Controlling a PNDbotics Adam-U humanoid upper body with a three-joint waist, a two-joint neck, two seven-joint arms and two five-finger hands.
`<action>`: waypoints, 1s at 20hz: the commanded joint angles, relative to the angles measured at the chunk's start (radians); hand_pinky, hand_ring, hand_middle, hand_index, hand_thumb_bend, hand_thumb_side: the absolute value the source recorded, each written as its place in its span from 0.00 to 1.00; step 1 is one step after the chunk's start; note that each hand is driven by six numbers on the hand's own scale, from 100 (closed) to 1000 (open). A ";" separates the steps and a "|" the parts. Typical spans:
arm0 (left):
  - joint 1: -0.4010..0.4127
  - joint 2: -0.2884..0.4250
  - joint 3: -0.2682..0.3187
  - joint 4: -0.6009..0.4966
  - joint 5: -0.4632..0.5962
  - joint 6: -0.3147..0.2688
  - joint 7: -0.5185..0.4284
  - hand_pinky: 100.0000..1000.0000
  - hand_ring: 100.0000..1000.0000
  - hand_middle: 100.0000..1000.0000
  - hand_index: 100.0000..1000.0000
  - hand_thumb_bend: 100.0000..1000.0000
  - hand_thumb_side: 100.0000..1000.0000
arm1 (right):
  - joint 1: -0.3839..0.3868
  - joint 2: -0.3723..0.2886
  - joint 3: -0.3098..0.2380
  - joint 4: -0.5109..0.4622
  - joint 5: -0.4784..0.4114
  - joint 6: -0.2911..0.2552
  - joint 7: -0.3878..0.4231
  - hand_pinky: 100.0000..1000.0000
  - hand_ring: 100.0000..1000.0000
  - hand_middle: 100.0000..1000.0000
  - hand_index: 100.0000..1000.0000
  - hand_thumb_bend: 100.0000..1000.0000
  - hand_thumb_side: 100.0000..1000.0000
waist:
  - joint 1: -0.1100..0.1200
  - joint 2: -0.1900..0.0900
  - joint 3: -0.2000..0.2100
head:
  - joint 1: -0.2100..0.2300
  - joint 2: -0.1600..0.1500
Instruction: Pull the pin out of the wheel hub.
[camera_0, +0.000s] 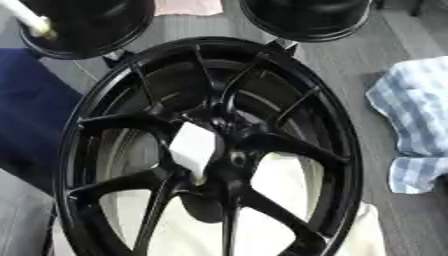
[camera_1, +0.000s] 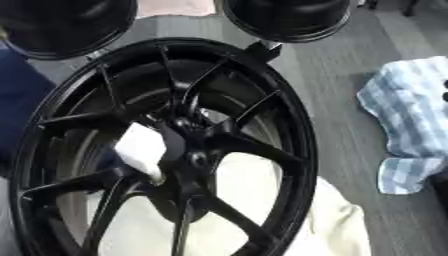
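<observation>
A large black multi-spoke wheel (camera_0: 87, 125) fills most of both views, lying on a cream cloth (camera_0: 280, 185). Its hub (camera_0: 229, 150) sits near the middle. Against the hub's left side, between two spokes, stands a white blocky piece (camera_0: 192, 146) that narrows toward its lower end. I cannot tell whether it is the pin. A white rod with a yellowish tip (camera_0: 33, 22) shows at the top left of the left eye view only. Neither of my hands shows in either view.
Two more black round wheels stand behind, one at the top left (camera_0: 83, 25) and one at the top right (camera_0: 306, 17). A blue-and-white checked cloth (camera_0: 416, 115) lies on the grey floor to the right. A dark blue surface (camera_0: 31, 110) lies at the left.
</observation>
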 joint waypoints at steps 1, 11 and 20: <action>0.045 0.065 0.099 0.073 0.047 -0.021 0.052 0.76 0.58 0.21 0.37 0.00 0.03 | 0.003 -0.035 -0.024 -0.018 0.009 -0.013 -0.016 0.74 0.73 0.67 0.55 0.13 0.38 | -0.005 -0.026 0.013 | -0.026 0.006; 0.300 -0.008 0.155 0.012 -0.056 -0.050 0.176 0.81 0.67 0.38 0.56 0.00 0.14 | 0.005 -0.035 -0.031 -0.018 0.001 -0.026 -0.024 0.74 0.73 0.67 0.55 0.12 0.37 | -0.027 -0.040 0.033 | -0.029 0.000; 0.483 -0.105 0.208 -0.069 -0.180 -0.022 0.200 0.97 0.95 0.82 0.92 0.36 0.76 | -0.001 -0.034 -0.033 -0.018 -0.010 -0.033 -0.022 0.74 0.73 0.67 0.55 0.12 0.37 | -0.037 -0.043 0.023 | -0.077 -0.031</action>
